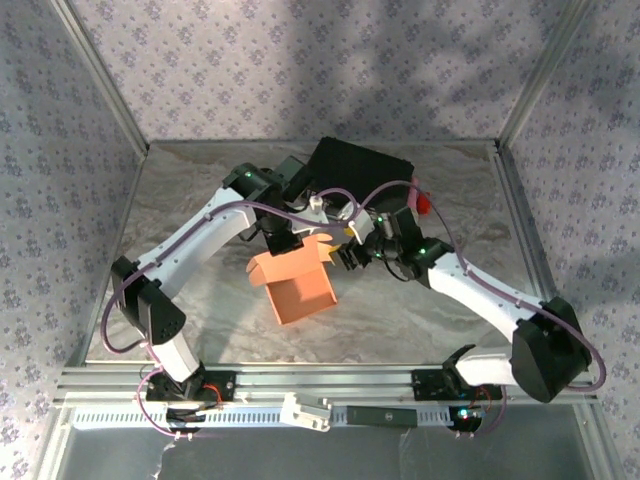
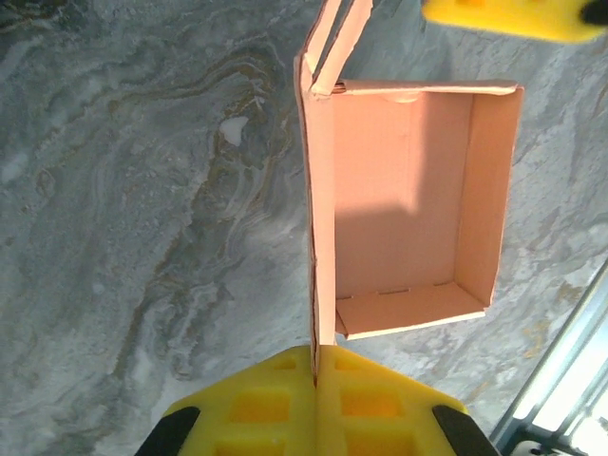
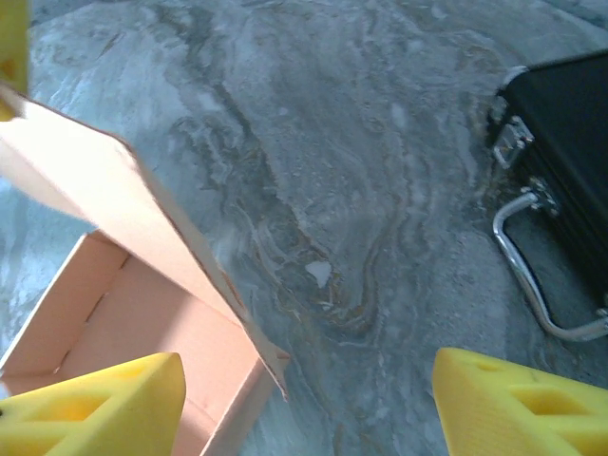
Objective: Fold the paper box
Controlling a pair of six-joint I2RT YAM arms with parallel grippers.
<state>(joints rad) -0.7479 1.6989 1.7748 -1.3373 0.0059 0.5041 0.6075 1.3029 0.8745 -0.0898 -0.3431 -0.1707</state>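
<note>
Mid-worktop (image 1: 390,325) now, grey marbled surface, and the paper box (image 1: 300,288) sits between the two arms, near the black case (image 1: 355,165) behind it. It's salmon-pink, walls up, top open, a proper tray. From the left wrist, the left fingers (image 2: 266,404) are clamped shut on the thin edge of the box's tall flap (image 2: 323,237). You can see the cardboard sandwiched between the two yellow halves, and the flap runs straight up the picture with the open cavity to one side of it. From the right wrist, the right fingers (image 3: 95,408) stand spread wide with nothing pinched between them. One hangs over the box's interior, the other over bare worktop. The raised flap slants across that view, climbing to a yellow fingertip of the left arm in the top corner. The case is over on the far side there too, its metal handle (image 3: 532,285) and latch (image 3: 511,141) catching the light, well apart from the box.
</note>
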